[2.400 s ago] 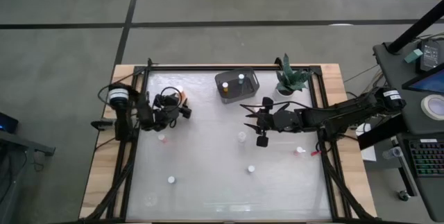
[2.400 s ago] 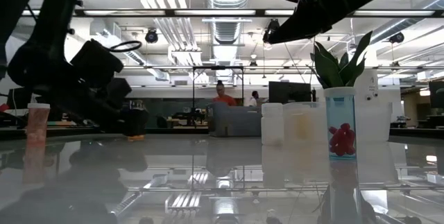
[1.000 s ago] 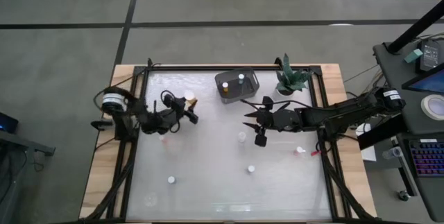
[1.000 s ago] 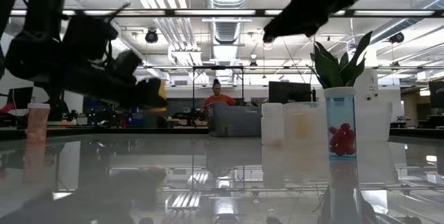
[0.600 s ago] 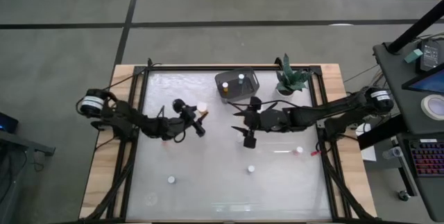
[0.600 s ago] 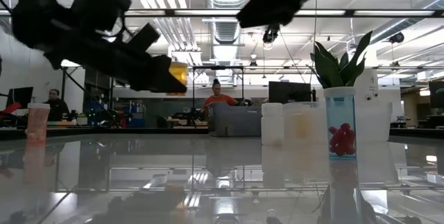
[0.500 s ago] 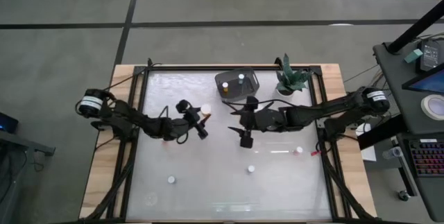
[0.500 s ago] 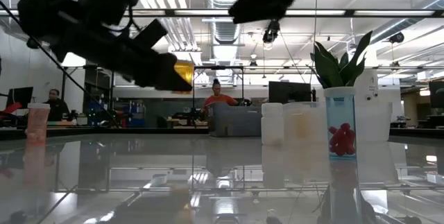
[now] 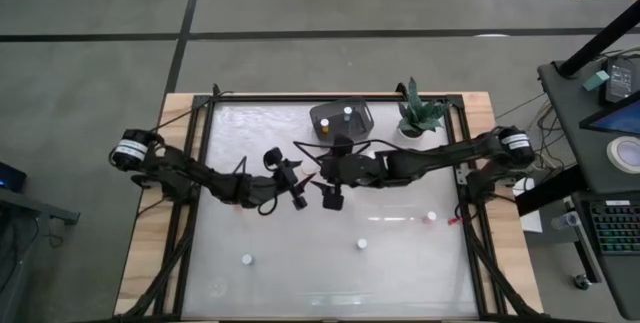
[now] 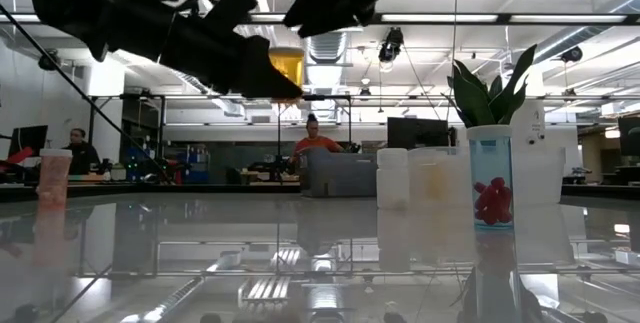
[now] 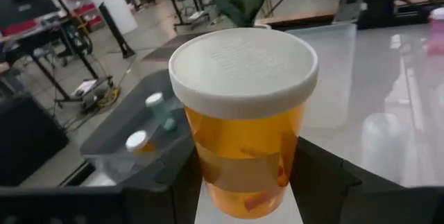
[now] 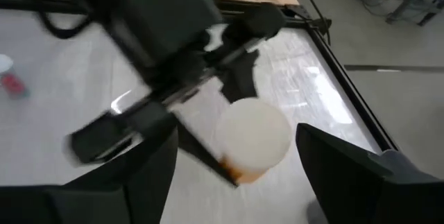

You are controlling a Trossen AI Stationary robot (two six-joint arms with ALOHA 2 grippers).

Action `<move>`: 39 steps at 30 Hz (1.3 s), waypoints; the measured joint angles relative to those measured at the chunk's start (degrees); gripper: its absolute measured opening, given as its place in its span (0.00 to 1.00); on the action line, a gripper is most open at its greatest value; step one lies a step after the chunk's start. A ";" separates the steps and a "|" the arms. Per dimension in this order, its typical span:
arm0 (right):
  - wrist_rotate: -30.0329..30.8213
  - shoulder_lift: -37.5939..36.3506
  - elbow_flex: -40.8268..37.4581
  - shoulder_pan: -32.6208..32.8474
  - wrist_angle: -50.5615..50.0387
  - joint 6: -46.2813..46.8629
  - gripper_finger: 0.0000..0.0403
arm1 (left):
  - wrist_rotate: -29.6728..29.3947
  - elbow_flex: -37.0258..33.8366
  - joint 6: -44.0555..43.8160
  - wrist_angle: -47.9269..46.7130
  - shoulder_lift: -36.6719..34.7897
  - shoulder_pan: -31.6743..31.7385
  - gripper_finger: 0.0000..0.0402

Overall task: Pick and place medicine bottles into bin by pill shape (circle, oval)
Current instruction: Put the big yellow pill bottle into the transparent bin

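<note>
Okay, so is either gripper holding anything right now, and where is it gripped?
The left gripper holds an orange bottle by its lower body, white cap up. The right gripper is open around that bottle, holding nothing.

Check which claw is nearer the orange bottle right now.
Left. The left claw is shut on the orange bottle, holding it mid-table. The right claw is open, facing it, not touching.
</note>
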 joint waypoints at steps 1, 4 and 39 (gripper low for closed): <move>0.01 0.49 0.24 -0.30 -0.02 0.01 0.70 | 0.01 0.45 0.55 -0.11 0.00 -0.25 0.41; 0.01 1.52 0.82 -1.02 -0.10 0.16 0.68 | 0.03 1.54 1.86 -0.01 0.00 -0.97 0.41; -0.21 1.48 0.74 -1.29 -3.07 2.37 0.51 | 0.92 3.77 2.81 -0.36 0.00 -1.42 0.59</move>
